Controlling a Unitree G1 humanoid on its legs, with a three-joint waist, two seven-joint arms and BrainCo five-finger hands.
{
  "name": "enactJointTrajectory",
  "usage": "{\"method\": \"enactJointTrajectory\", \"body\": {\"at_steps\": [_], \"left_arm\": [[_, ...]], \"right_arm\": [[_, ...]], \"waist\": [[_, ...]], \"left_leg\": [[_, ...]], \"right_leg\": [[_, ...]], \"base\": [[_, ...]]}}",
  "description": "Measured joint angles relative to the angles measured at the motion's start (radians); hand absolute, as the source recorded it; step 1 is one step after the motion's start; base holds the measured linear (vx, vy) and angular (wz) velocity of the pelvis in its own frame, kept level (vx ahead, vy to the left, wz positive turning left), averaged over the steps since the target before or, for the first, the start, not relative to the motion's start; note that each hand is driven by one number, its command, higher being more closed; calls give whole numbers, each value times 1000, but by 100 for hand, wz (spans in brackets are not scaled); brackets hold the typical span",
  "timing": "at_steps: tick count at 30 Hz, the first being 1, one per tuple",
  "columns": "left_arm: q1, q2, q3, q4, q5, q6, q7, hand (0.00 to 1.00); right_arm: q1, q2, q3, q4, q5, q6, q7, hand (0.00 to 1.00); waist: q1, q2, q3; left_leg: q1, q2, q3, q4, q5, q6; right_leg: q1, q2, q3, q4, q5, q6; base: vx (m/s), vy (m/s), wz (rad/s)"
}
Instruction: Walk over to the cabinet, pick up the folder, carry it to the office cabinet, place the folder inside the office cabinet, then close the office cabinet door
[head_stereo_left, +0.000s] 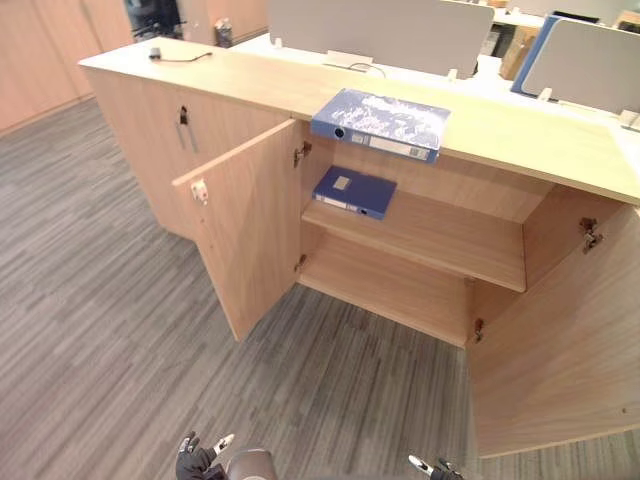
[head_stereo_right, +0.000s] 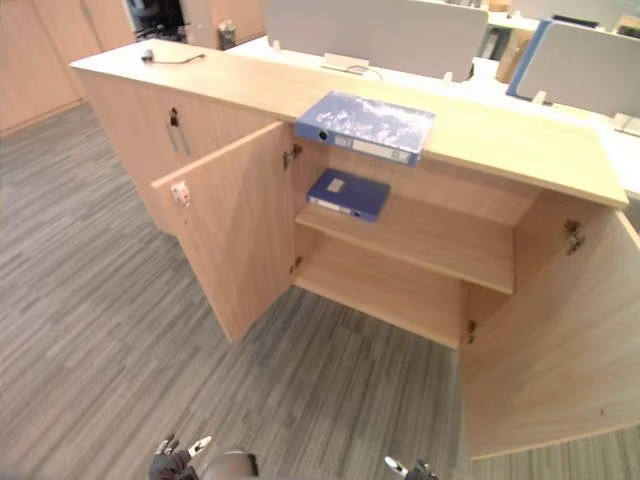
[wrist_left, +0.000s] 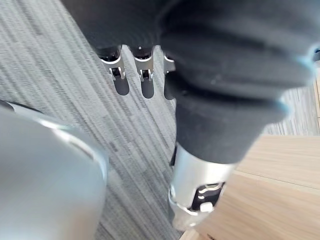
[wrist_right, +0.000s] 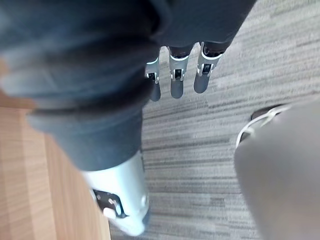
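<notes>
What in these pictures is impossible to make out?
- Left hand and right hand: cut off by the eye views' bottom edge.
- Print on the top folder: too small to read.
- Inside the cabinet's left compartment: hidden by its shut door.
- Small dark object at the cabinet's far corner: too small to identify.

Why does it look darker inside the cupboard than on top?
Left eye view: the cabinet top is bright and shades the space beneath, so the shelf around the lower folder looks dimmer. Right eye view: the same, darkest right under the top, below the upper folder.
</notes>
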Motion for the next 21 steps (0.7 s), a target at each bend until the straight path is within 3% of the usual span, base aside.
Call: {"method": "enactJointTrajectory", "body": {"at_steps": [1,2,3,4,6,8,12,14,18,19,20,21], "left_arm": [[8,-2,-1,3,-2,-4,5,0],[13,4,3,12,-21,-4,5,0],[4,23,-1,24,-33,-5,7,0],[0,25,-3,25,-38,-8,6,0],[-3,37,-2,52,-40,-4,5,0],[4,49,-6,77,-29,-2,3,0],[32,59,-37,92,-7,0,-3,0],[42,58,-42,98,3,1,-11,0],[76,53,-33,107,7,11,-20,0],[70,46,-29,105,9,14,-21,0],[66,43,-30,108,10,17,-21,0],[61,41,-32,109,10,19,-21,0]], "right_arm": [[-3,-3,28,-5,0,-6,0,0],[-5,6,47,-2,-1,-9,0,0],[-1,27,69,-5,0,-12,4,0],[-3,30,70,-2,-5,-10,4,0],[-24,30,68,-4,-40,-13,4,0],[-36,30,69,-4,-40,-16,5,0],[-8,8,78,9,-61,-15,11,0],[6,0,78,9,-65,-14,14,0],[5,-14,96,12,-52,-18,26,0],[3,-15,96,10,-43,-20,28,0],[1,-16,94,3,-36,-22,31,0],[1,-17,96,-4,-37,-24,31,0]], "waist": [[8,11,-6],[12,7,-11],[-4,-34,-18],[-4,-48,-19],[8,-44,-23],[10,-45,-26],[9,-29,-44],[5,-22,-45],[-1,-7,-50],[-6,-5,-47],[-10,6,-40],[-14,12,-36]], "left_leg": [[3,-27,-88,-152,65,-11],[12,-52,-96,-162,145,-38],[28,-96,-97,-187,150,-29],[30,-108,-95,-188,151,-27],[62,-125,-68,-203,143,-12],[115,-139,-32,-253,146,10],[220,-172,38,-384,164,61],[247,-173,71,-420,175,66],[306,-140,131,-516,204,55],[324,-130,114,-558,206,74],[332,-103,92,-572,205,73],[332,-82,91,-568,203,70]], "right_leg": [[3,-14,15,9,-5,37],[13,-35,35,8,-17,72],[13,-78,38,-5,1,80],[8,-91,44,-5,18,79],[2,-122,67,-11,87,83],[1,-150,88,-10,118,92],[-62,-215,130,93,124,101],[-96,-232,128,135,124,101],[-161,-226,86,196,162,98],[-199,-221,58,258,180,90],[-238,-184,32,267,110,90],[-251,-160,14,257,90,87]], "base": [[219,286,-99],[317,321,-51],[279,228,-15],[366,341,-12],[289,338,-52],[136,217,-64],[38,131,-60],[-49,45,-59],[-69,-31,-66],[-47,-99,-49],[-43,-99,-44],[-51,-108,-29]]}}
